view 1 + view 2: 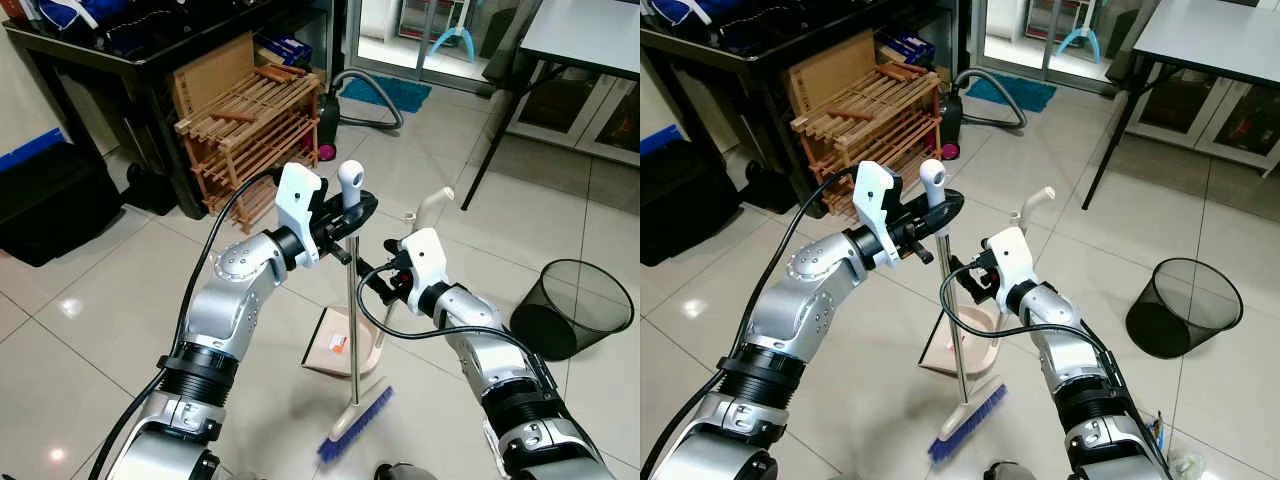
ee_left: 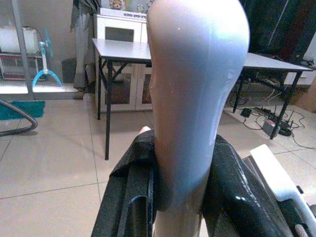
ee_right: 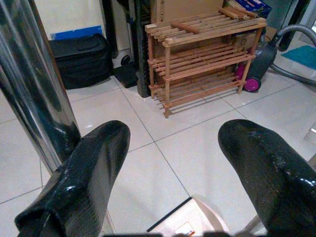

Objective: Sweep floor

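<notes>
Broom [image 1: 352,300] stands upright on the floor [image 1: 120,330], bristles down, beside the dustpan [image 1: 335,345]. Left gripper [image 1: 350,212] pinches its white handle top; right gripper [image 3: 173,163], fingers spread, sits just beside the pole. Judged step: securing the grip. Next move calls for closing the right fingers on the pole.

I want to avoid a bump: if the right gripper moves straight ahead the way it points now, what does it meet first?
Probably the white tiled floor. The open right gripper has bare tiles between its black fingers; the wooden slatted shoe rack stands farther on. The shiny metal broom pole passes beside one finger, though depth is unclear.
</notes>
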Motion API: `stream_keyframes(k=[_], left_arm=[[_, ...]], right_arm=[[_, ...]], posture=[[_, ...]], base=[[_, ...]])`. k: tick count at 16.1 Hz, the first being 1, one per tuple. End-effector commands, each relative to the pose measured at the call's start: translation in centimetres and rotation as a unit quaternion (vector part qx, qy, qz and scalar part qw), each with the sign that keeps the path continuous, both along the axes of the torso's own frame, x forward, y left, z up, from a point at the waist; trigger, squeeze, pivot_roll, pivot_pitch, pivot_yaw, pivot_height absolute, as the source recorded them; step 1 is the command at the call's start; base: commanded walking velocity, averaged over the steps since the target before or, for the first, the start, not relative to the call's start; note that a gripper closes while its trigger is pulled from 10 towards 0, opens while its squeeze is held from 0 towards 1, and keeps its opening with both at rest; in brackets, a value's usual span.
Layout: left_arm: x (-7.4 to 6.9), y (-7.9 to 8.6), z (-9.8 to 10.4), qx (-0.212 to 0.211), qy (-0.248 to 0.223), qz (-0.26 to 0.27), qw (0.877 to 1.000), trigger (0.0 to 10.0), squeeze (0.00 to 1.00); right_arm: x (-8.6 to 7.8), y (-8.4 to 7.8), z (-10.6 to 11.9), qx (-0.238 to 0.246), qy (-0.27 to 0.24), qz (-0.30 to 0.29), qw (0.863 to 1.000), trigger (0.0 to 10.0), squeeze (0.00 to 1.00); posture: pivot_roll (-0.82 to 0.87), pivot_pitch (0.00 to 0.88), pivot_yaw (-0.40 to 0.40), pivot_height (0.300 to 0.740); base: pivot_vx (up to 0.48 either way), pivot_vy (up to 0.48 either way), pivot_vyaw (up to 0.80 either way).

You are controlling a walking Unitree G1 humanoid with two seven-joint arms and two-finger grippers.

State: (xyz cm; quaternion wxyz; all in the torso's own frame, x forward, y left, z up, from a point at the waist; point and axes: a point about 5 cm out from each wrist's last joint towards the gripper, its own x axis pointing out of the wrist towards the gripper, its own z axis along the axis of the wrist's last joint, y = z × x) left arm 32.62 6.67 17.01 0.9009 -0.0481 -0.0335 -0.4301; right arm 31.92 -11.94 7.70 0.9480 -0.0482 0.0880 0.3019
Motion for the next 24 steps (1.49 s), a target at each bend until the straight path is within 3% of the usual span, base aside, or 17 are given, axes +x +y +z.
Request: stream_keyframes(k=[1, 5, 7, 9, 11, 16, 18, 22, 23, 24], left_arm=[[0.5, 0.2, 1.8, -0.012, -0.042, 0.018, 0.999, 10.0, 0.00], [0.3, 0.3, 1.3, -0.006, -0.039, 0.016, 0.999, 10.0, 0.00], [0.2, 0.4, 1.4, -0.002, -0.042, 0.014, 0.999, 10.0, 0.00], [-0.5, 0.9, 1.8, 0.004, -0.048, 0.010, 0.999, 10.0, 0.00], [-1.6, 2.0, 1.6, 0.022, -0.043, 0.008, 0.999, 10.0, 0.00], [-4.6, 4.7, 1.2, 0.050, -0.019, 0.042, 0.998, 10.0, 0.00], [-5.2, 6.2, 0.7, 0.074, -0.012, 0.080, 0.994, 10.0, 0.00], [-4.9, 9.5, -0.3, 0.109, -0.014, 0.201, 0.973, 10.0, 0.00], [-4.7, 10.3, -0.8, 0.107, -0.013, 0.239, 0.965, 10.0, 0.00], [-4.4, 11.5, -1.8, 0.102, -0.014, 0.307, 0.946, 10.0, 0.00]], right_arm=[[-0.6, 1.2, 0.0, 0.011, 0.000, 0.039, 0.999, 10.0, 0.00], [-0.6, 1.2, -0.1, 0.009, -0.002, 0.034, 0.999, 10.0, 0.00], [-0.2, 0.6, -0.1, -0.009, -0.011, -0.002, 1.000, 10.0, 0.00], [0.9, -2.2, -0.2, -0.030, -0.017, -0.112, 0.993, 10.0, 0.00], [0.9, -4.5, 0.1, -0.013, -0.025, -0.174, 0.984, 10.0, 0.00], [-0.4, -7.5, 0.1, -0.009, -0.031, -0.231, 0.972, 10.0, 0.00], [-1.2, -8.0, -0.2, -0.013, -0.030, -0.239, 0.970, 10.0, 0.00], [-2.7, -8.7, -0.2, 0.005, -0.028, -0.278, 0.960, 10.0, 0.00], [-3.0, -8.7, -0.1, 0.005, -0.035, -0.290, 0.956, 10.0, 0.00], [-3.4, -8.5, 0.4, 0.003, -0.057, -0.315, 0.948, 10.0, 0.00]], posture=[[-0.04, 0.027, 0.037, 0.740], [-0.04, 0.018, 0.038, 0.740], [-0.04, 0.012, 0.039, 0.740], [-0.04, 0.006, 0.042, 0.740], [-0.03, 0.007, 0.041, 0.740], [-0.02, 0.018, 0.039, 0.740], [-0.02, 0.022, 0.043, 0.740], [-0.01, 0.023, 0.035, 0.740], [0.00, 0.024, 0.035, 0.740], [0.00, 0.020, 0.041, 0.740]], base=[[0.000, 0.000, 0.00], [0.000, 0.000, 0.00], [0.000, 0.000, 0.00], [0.000, 0.000, 0.00], [0.000, 0.000, 0.00], [0.000, 0.000, 0.00], [0.000, 0.000, 0.00], [0.000, 0.000, 0.00], [0.000, 0.000, 0.00], [0.000, 0.000, 0.00]])
